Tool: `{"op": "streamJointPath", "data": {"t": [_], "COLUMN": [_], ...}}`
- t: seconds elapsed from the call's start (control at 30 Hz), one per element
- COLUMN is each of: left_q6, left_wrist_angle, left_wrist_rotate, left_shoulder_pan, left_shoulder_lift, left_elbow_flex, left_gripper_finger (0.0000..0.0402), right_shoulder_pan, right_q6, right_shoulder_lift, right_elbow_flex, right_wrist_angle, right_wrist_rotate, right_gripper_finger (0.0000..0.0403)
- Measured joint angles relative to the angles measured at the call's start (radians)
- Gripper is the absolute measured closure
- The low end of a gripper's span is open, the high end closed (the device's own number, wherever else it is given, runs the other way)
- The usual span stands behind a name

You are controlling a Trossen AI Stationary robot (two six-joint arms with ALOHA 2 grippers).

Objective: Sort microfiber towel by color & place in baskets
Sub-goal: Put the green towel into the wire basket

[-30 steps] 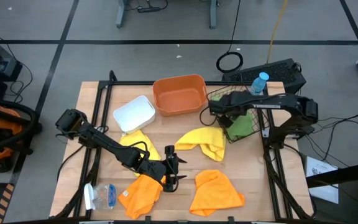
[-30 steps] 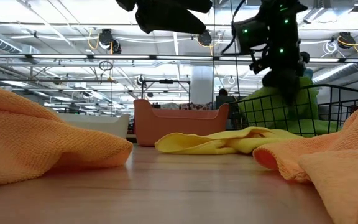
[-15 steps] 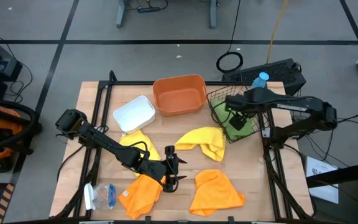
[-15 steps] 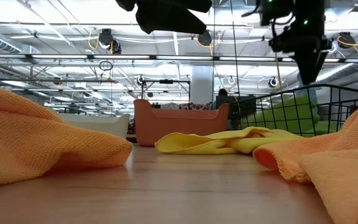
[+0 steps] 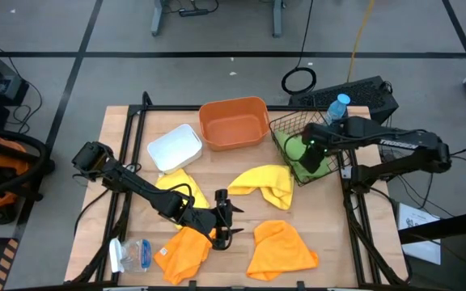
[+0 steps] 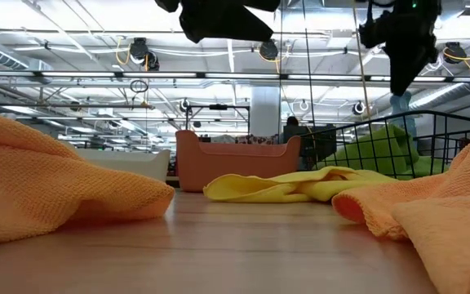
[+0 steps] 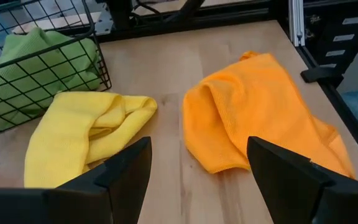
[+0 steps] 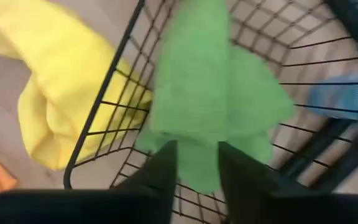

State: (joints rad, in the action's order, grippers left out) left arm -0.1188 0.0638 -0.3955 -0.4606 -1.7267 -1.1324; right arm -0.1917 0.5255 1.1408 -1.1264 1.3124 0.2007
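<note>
High view, baskets: orange tub (image 5: 233,123) at the table's far middle, white tray (image 5: 175,147) just to its left, wire basket (image 5: 307,149) to its right.
High view, towels: green towel (image 5: 308,160) inside the wire basket; yellow towel (image 5: 265,184) on the table beside that basket; a second yellow towel (image 5: 174,183) under the left arm near the tray; two orange towels at the near edge (image 5: 280,248) (image 5: 183,250).
High view, right gripper (image 5: 308,151): over the wire basket, above the green towel.
High view, left gripper (image 5: 235,220): low over the table between the two orange towels, fingers spread, nothing in them.
High view, bottles: a blue-capped one (image 5: 337,107) behind the wire basket, another (image 5: 132,255) lying at the near left corner.
Low view: tub (image 6: 235,159) in the middle, tray (image 6: 121,162) left of it, green towel (image 6: 378,151) seen through the basket's wires (image 6: 431,143); the right arm hangs clear above it.
Left wrist view: fingers (image 7: 120,177) stand apart; yellow towel (image 7: 82,134) and orange towel (image 7: 257,121) lie beyond them, not touching.
Right wrist view: fingers (image 8: 160,171) drawn near each other with a gap, holding nothing; green towel (image 8: 213,93) lies below in the basket (image 8: 114,102).
</note>
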Motion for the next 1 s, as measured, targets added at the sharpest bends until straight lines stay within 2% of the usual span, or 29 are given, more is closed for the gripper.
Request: {"op": "streamJointPath", "data": {"t": [0.1, 0.13, 0.33, 0.5, 0.63, 0.73, 1.0], "left_q6": [0.000, 0.001, 0.002, 0.002, 0.003, 0.003, 0.003], "left_wrist_angle": [0.026, 0.032, 0.033, 0.033, 0.032, 0.031, 0.028], "left_wrist_rotate": [0.025, 0.028, 0.029, 0.029, 0.029, 0.029, 0.029], "left_shoulder_pan": [0.000, 0.000, 0.000, 0.000, 0.000, 0.000, 0.000], "left_shoulder_lift": [0.000, 0.000, 0.000, 0.000, 0.000, 0.000, 0.000], "left_elbow_flex": [0.000, 0.000, 0.000, 0.000, 0.000, 0.000, 0.000], "left_gripper_finger": [0.0132, 0.0133, 0.0133, 0.0133, 0.0133, 0.0133, 0.0133], "right_shoulder_pan": [-0.002, -0.005, -0.042, -0.072, -0.076, -0.075, -0.075], "right_q6": [-0.042, -0.056, -0.064, -0.070, -0.067, -0.065, -0.027], "right_shoulder_lift": [0.011, 0.014, 0.025, 0.025, 0.018, -0.006, -0.065], "right_elbow_flex": [0.082, 0.117, 0.308, 0.407, 0.417, 0.413, 0.311], "right_wrist_angle": [-0.104, -0.142, -0.308, -0.391, -0.378, -0.363, -0.215], "right_wrist_rotate": [-0.045, -0.067, -0.095, -0.102, -0.106, -0.154, -0.151], "right_gripper_finger": [0.0380, 0.0391, 0.0389, 0.0400, 0.0400, 0.0402, 0.0402]}}
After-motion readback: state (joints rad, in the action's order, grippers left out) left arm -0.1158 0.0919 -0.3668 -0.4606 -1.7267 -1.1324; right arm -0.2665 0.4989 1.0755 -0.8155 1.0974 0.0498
